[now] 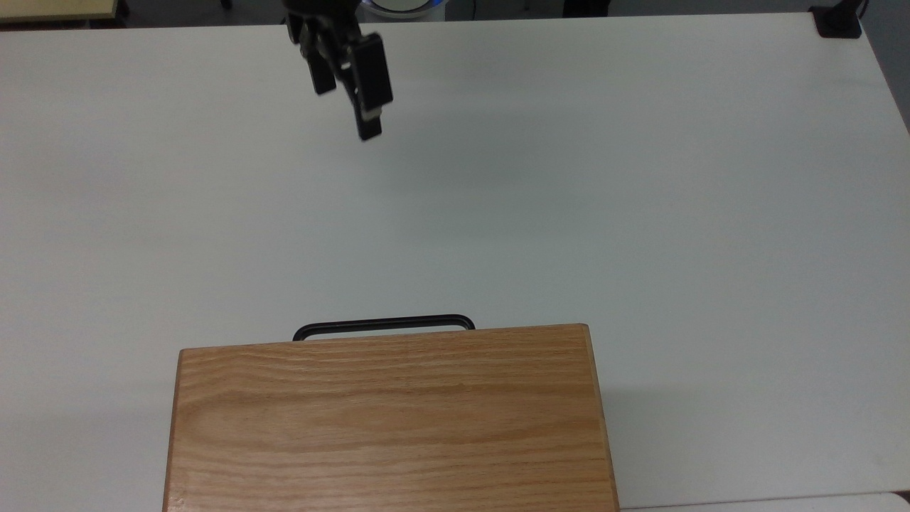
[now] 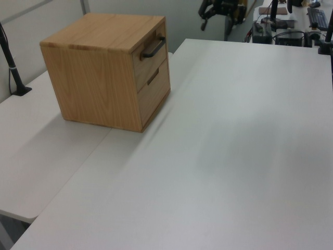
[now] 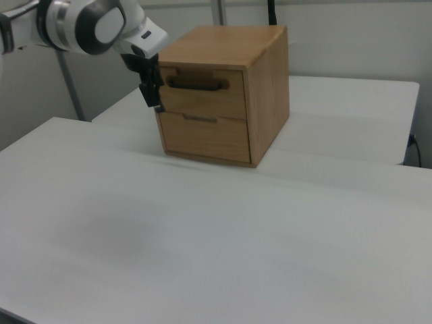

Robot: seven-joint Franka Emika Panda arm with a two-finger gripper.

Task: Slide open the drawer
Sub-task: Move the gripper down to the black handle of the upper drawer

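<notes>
The drawer [image 3: 202, 102] is the upper one of two in an oak cabinet [image 1: 387, 419]; it sits shut, flush with the casing. Its black bar handle [image 1: 384, 324] juts past the cabinet's top edge in the top view and also faces the camera in the right view, handle [image 3: 196, 84]. My gripper [image 1: 346, 107] hangs open over the white table, far from the handle and a little toward the top view's left, with nothing between its fingers. In the right view the gripper [image 3: 152, 93] overlaps the drawer's left edge. In the left view the gripper [image 2: 212, 9] is beyond the table's far edge.
The white table [image 1: 640, 213] is bare between gripper and cabinet. A black clamp base [image 1: 837, 21] sits at its far right corner in the top view. A black pole [image 2: 10, 60] stands left of the cabinet, and cluttered desks [image 2: 291, 21] lie beyond the table.
</notes>
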